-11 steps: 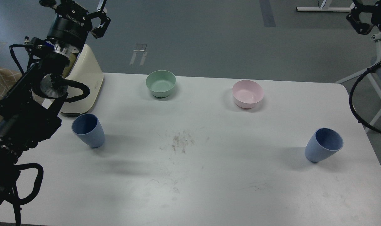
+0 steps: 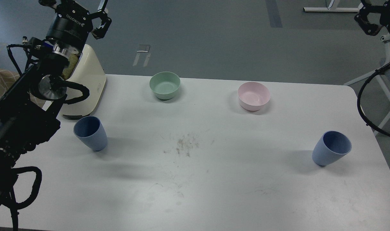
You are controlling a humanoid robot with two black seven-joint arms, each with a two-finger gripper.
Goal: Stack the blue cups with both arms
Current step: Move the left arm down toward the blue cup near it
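Observation:
Two blue cups stand upright on the white table [image 2: 214, 179]. The left cup [image 2: 90, 133] is near the left edge and the right cup [image 2: 331, 148] is near the right edge. My left gripper [image 2: 75, 5] is high at the top left, far behind and above the left cup, with its fingers [image 2: 101, 24] spread open and empty. My right gripper [image 2: 369, 17] is at the top right corner, partly cut off by the frame edge. Its visible finger is splayed out, and it is empty and far from the right cup.
A mint-green bowl [image 2: 165, 85] and a pale pink bowl [image 2: 254, 96] stand at the back of the table. A cream appliance [image 2: 85, 86] stands at the back left, just behind the left cup and under my left arm. Stains and scuff marks are mid-table.

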